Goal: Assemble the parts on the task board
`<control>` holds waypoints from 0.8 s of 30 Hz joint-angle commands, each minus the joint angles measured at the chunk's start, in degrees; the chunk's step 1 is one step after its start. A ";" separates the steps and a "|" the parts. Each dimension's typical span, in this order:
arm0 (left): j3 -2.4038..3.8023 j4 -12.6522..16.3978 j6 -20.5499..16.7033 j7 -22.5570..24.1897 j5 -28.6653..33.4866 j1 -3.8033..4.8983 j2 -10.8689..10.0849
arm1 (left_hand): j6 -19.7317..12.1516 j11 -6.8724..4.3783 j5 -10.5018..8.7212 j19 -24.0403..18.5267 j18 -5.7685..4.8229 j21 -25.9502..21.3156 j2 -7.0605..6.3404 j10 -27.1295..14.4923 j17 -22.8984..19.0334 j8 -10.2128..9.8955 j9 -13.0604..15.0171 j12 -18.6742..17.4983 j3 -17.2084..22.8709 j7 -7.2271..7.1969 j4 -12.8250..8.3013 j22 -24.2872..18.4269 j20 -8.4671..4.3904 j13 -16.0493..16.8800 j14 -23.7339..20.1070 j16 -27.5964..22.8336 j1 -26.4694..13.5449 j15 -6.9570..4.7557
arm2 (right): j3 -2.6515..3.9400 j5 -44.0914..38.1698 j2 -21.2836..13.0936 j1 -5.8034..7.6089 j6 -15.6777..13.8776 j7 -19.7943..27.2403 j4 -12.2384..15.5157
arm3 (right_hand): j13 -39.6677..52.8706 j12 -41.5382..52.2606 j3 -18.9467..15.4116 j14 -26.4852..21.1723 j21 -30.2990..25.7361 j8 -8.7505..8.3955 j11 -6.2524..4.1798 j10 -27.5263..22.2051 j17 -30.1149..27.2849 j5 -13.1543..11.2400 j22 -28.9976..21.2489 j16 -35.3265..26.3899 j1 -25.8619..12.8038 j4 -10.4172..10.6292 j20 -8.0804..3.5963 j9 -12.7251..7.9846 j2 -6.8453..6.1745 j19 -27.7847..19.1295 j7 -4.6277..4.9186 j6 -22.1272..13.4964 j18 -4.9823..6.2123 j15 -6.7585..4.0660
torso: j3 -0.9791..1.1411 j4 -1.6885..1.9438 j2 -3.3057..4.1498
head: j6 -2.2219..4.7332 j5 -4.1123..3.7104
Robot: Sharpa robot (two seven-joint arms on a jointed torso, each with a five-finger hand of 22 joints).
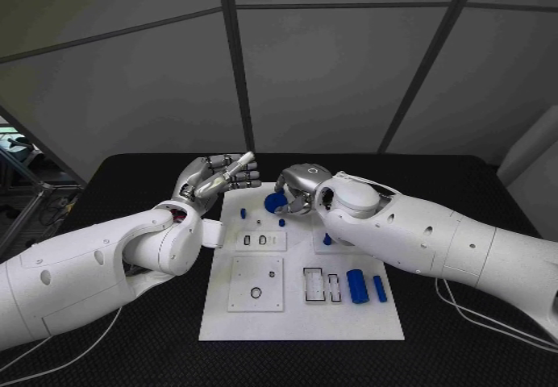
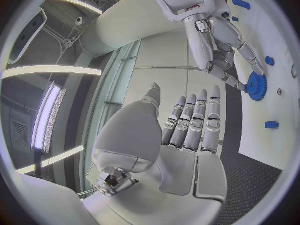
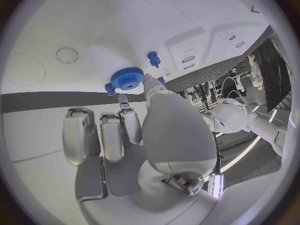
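The white task board (image 1: 302, 322) lies in the middle of the black table. At its far edge my right hand (image 1: 299, 187) pinches a blue gear (image 1: 274, 201) between thumb and fingertips, low over the board. The gear (image 3: 128, 78) shows at the thumb tip of the right hand (image 3: 147, 130), with a small blue peg (image 3: 153, 59) standing beyond it. My left hand (image 1: 216, 178) hovers over the board's far left corner, fingers straight and apart, holding nothing. Past the flat left hand (image 2: 187, 130), the right hand (image 2: 219, 40) reaches the gear (image 2: 256, 86).
Two blue blocks (image 1: 366, 287) lie side by side at the board's right, beside an empty rectangular frame (image 1: 314, 284). Small blue pegs (image 1: 243, 214) stand near the far end. A square plate with a ring outline (image 1: 256, 282) sits at centre left. Cables (image 1: 489, 316) run over the table's right.
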 commanded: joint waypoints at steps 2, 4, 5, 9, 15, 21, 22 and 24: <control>0.06 0.04 0.48 0.38 -0.41 0.11 0.03 | -0.30 0.26 -0.10 -0.42 -0.83 -0.26 0.17 0.02 -0.06 -0.28 -0.06 -0.30 -0.36 2.53 -0.03 -0.05 0.14 -0.05 -0.32 -0.26 -0.21 0.28 | 0.00 0.99 -0.26 0.09 0.47 0.03 0.15 | 2.64 -0.07 0.00 5.19 -0.17 0.26 0.14 -0.30 10.97 2.49 2.40 -0.02 -2.52 2.14 0.40 0.18 0.85 0.01 -0.07 0.96 -0.50 0.42 | 0.01 -0.01 -0.02 | 0.07 -0.03; 0.06 0.05 0.51 0.37 -0.41 0.11 0.01 | -0.30 0.26 -0.10 -0.42 -0.83 -0.26 0.17 0.02 -0.06 -0.28 -0.06 -0.30 -0.36 2.53 -0.03 -0.05 0.14 -0.05 -0.32 -0.26 -0.21 0.28 | 0.00 1.35 -0.83 0.05 -1.77 0.02 0.61 | 2.92 0.14 0.11 5.21 -0.14 0.37 0.12 -0.10 11.02 2.95 2.47 -0.01 -2.95 2.26 0.40 0.24 1.19 0.05 -0.09 1.36 -0.51 0.41 | 0.03 0.03 -0.04 | 0.13 -0.05; 0.06 0.06 0.52 0.37 -0.41 0.11 -0.01 | -0.30 0.26 -0.10 -0.42 -0.83 -0.26 0.17 0.02 -0.06 -0.28 -0.06 -0.30 -0.36 2.53 -0.03 -0.05 0.14 -0.05 -0.32 -0.26 -0.21 0.28 | 0.01 1.59 -1.11 0.02 -2.71 0.11 0.83 | 3.06 0.24 0.12 5.22 -0.11 0.40 0.12 0.00 11.09 2.98 2.52 0.02 -3.03 2.28 0.40 0.25 1.23 0.08 -0.09 1.44 -0.52 0.41 | 0.05 0.02 -0.04 | 0.15 -0.04; 0.06 0.01 0.53 0.38 -0.41 0.11 -0.31 | -0.30 0.26 -0.10 -0.42 -0.83 -0.26 0.17 0.02 -0.06 -0.28 -0.06 -0.30 -0.36 2.53 -0.03 -0.05 0.14 -0.05 -0.32 -0.26 -0.21 0.28 | 0.03 5.82 -4.01 -0.10 -10.30 3.66 2.46 | 2.30 -0.34 -0.12 4.95 -0.60 0.26 0.19 -0.53 9.88 3.09 1.43 -0.49 -3.60 2.36 0.43 0.21 0.52 -0.45 0.00 1.45 -0.30 0.44 | 0.15 -0.21 -0.15 | 0.21 0.11; 0.05 -0.20 0.50 0.56 -0.39 0.10 -0.68 | -0.18 0.29 -0.10 -0.46 -0.83 -0.29 0.23 -0.02 -0.06 -0.32 -0.06 -0.35 -0.37 2.57 -0.04 -0.08 0.15 -0.06 -0.33 -0.31 -0.20 0.30 | 0.06 16.48 -11.44 -0.13 -15.04 11.56 6.26 | 1.26 -1.24 0.28 4.73 -1.34 0.14 0.12 -1.43 9.06 3.42 -0.01 -0.90 -2.45 1.87 0.44 0.16 0.42 -1.24 -0.09 1.37 -0.01 0.41 | 0.29 -0.76 -0.56 | 0.49 0.21; 0.04 -0.60 0.53 0.67 0.18 0.06 -0.61 | -0.11 0.30 -0.10 -0.47 -0.83 -0.30 0.24 -0.02 -0.06 -0.32 -0.05 -0.36 -0.36 2.57 -0.05 -0.08 0.16 -0.06 -0.32 -0.32 -0.19 0.30 | 0.04 27.00 -19.32 -0.09 -9.14 16.15 7.81 | 0.16 -2.31 -0.57 4.45 -2.47 0.51 -0.22 -2.34 7.89 5.64 -2.02 -1.57 1.42 0.04 0.22 0.35 -0.18 -2.31 -0.44 2.89 0.38 0.11 | 0.67 -1.51 -0.95 | 0.49 0.31; 0.03 -0.68 0.56 0.68 0.22 0.05 -0.56 | -0.07 0.30 -0.10 -0.47 -0.83 -0.30 0.24 -0.02 -0.05 -0.32 -0.05 -0.36 -0.36 2.57 -0.05 -0.08 0.16 -0.06 -0.32 -0.32 -0.19 0.30 | 0.04 28.68 -20.30 -0.09 -8.23 17.15 7.73 | -0.03 -2.47 -0.79 4.42 -2.72 0.53 -0.28 -2.49 7.76 5.82 -2.52 -1.64 1.72 -0.17 0.19 0.36 -0.32 -2.56 -0.53 2.98 0.48 0.06 | 0.74 -1.62 -1.01 | 0.48 0.15; 0.02 -0.81 0.62 0.71 0.28 0.01 -0.45 | 0.02 0.30 -0.10 -0.47 -0.83 -0.30 0.25 -0.02 -0.05 -0.31 -0.04 -0.36 -0.36 2.57 -0.05 -0.08 0.16 -0.06 -0.32 -0.32 -0.19 0.30 | 0.03 31.02 -21.92 -0.09 -6.92 18.79 7.47 | -0.36 -2.78 -1.29 4.39 -3.09 0.42 -0.43 -2.77 7.64 6.15 -3.22 -1.73 2.17 -0.52 0.13 0.30 -0.54 -2.91 -0.70 2.85 0.62 -0.06 | 0.84 -1.86 -1.14 | 0.74 0.02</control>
